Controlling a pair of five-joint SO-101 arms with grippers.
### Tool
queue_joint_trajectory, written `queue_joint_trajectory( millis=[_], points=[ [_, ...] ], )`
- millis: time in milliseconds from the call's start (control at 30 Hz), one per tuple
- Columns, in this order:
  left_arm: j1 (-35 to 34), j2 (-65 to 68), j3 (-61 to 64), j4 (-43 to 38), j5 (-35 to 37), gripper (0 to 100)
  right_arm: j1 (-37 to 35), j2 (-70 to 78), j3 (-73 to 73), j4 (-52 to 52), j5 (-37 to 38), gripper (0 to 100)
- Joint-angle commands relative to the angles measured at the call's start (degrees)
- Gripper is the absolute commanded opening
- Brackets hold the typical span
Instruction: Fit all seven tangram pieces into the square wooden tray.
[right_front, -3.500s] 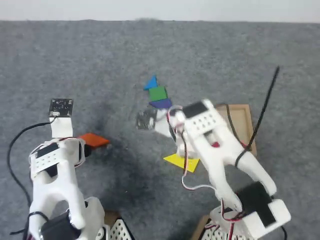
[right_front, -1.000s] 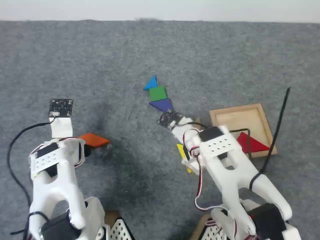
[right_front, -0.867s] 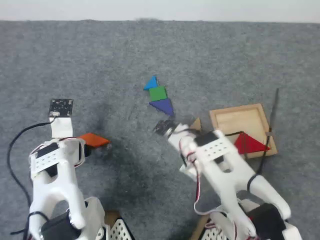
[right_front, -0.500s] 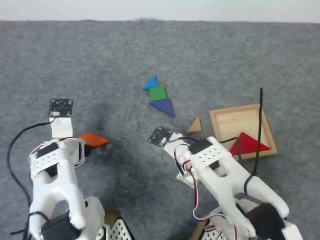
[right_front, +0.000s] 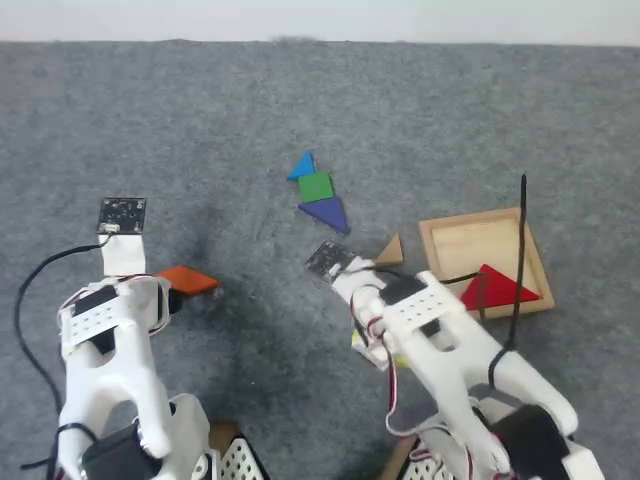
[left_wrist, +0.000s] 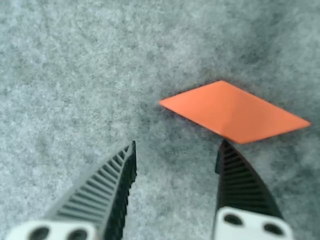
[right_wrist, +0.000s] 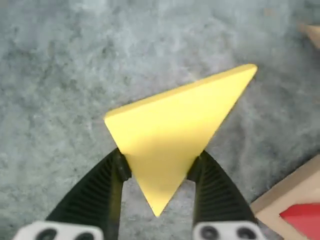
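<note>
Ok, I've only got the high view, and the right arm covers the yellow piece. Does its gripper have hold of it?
Observer: Yes. In the right wrist view the right gripper is shut on the yellow triangle, one finger against each edge beside a corner.
Operator: And the left one, by the orange piece?
Observer: The left gripper is open and holds nothing. The orange parallelogram lies just past its fingertips, with one tip at the piece's edge.

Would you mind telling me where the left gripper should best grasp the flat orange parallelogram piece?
Probably across its narrow middle, coming straight down from above: the orange parallelogram piece lies flat on the grey carpet, and its long edges give parallel faces for the open left gripper.
</note>
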Motion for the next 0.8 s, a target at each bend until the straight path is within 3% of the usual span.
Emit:
queue_joint_trajectory(
  millis=[0, 133, 333, 600, 767],
  points=[
    [0.0, 0.09, -0.84, -1.23, -0.7, 25, 10.95, 0.57, -5.89, -0.92, -4.48, 1.3],
    [0.0, 0.09, -0.84, -1.23, -0.7, 25, 14.11, 0.04, -10.02, -0.4, -9.32, 0.9],
    [0.0, 0.09, -0.84, -1.23, -0.7, 25, 6.37, 0.04, -11.08, -0.84, -13.54, 2.4],
    [0.09, 0.18, -0.84, -1.23, -0.7, 25, 4.44, 0.04, -11.69, -0.22, -13.27, 29.9],
    [0.09, 0.18, -0.84, -1.23, -0.7, 25, 10.51, -0.04, -12.57, 1.27, -13.27, 19.6]
  ],
)
